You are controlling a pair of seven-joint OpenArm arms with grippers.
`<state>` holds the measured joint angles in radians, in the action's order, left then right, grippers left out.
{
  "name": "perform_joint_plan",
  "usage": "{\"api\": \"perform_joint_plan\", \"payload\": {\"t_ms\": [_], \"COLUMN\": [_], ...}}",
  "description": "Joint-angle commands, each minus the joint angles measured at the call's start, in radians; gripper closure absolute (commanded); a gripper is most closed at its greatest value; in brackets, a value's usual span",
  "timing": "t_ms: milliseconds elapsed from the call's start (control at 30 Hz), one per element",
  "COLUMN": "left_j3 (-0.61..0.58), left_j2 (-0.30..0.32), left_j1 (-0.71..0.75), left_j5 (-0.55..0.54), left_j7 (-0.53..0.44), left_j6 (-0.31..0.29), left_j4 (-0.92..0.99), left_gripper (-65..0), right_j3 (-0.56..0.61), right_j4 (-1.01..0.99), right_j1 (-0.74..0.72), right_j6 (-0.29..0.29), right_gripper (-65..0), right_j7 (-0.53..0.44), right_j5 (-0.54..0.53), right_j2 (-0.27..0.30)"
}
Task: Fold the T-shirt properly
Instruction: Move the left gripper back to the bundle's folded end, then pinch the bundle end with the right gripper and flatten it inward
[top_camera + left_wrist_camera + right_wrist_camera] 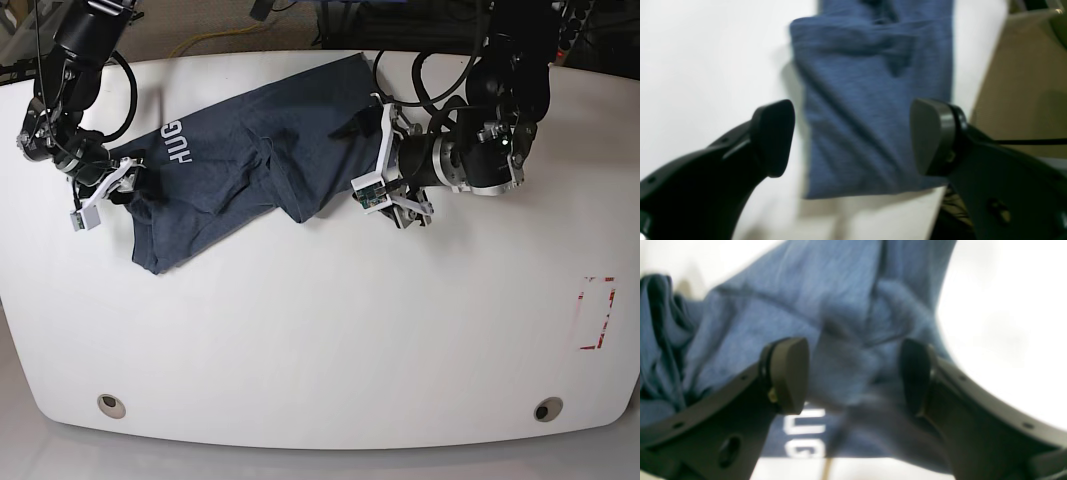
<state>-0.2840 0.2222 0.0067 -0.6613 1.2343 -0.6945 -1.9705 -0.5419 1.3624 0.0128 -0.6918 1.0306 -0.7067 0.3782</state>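
Base view: one T-shirt (250,165), dark blue with white letters, lies crumpled on a white worktop (320,330) with one black pincer at each end. There are no containers on the worktop.

Going left to right, the right pincer (118,185) sits at the shirt's left edge, just beside the white letters, which run sideways and read "HUG". The cloth spreads from this pincer toward the other, bunched into folds in the middle, with one flap hanging down toward the near edge of the worktop. The left pincer (372,165) meets the shirt's right edge, with its arm reaching in from the far right. Far to that arm's right, a red rectangle outline (596,312) is marked on the worktop. Two round holes (110,404) sit near the front edge, one at each corner.

Right wrist view: the right pincer (853,376) is spread wide, and wrinkled blue cloth fills the gap between its two fingers (790,373). The picture is blurred, so I cannot tell whether either finger touches the cloth. It grips nothing. White letters show below the left finger.

Left wrist view: the left pincer (851,138) is also spread wide and grips nothing. A flat folded part of the shirt (873,100) lies beyond and between its fingers (773,136), on the white worktop. The right finger overlaps the cloth's edge.
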Motion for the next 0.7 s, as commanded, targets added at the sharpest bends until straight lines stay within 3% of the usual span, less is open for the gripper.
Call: {"api": "perform_joint_plan", "payload": {"t_ms": [0, 200, 433, 667], "left_j3": [0.001, -0.116, -0.234, -0.235], "left_j2": [0.004, 0.032, 0.062, 0.141], "left_j1": [-0.006, -0.006, -0.015, -0.081], "left_j5": [-0.008, 0.071, 0.223, 0.226], "left_j7": [-0.009, -0.009, -0.011, -0.041], "left_j6": [-0.004, -0.004, -0.004, -0.004], "left_j4": [-0.013, -0.008, 0.152, 0.264], "left_gripper": [-44.9, -43.5, -43.5, -43.3], "right_j3": [0.024, 0.036, 0.036, 0.044], "right_j4": [-0.057, -0.08, -0.021, 0.033], "right_j1": [-0.04, -0.057, -0.049, -0.035], "right_j6": [-0.006, -0.006, -0.006, -0.006], "right_gripper": [-41.7, -41.7, -41.5, -41.5], "right_j7": [-0.043, -0.092, -0.089, -0.089], "right_j5": [0.017, 0.161, 0.17, 0.175], "right_j2": [0.04, 0.02, 0.0, -0.018]}}
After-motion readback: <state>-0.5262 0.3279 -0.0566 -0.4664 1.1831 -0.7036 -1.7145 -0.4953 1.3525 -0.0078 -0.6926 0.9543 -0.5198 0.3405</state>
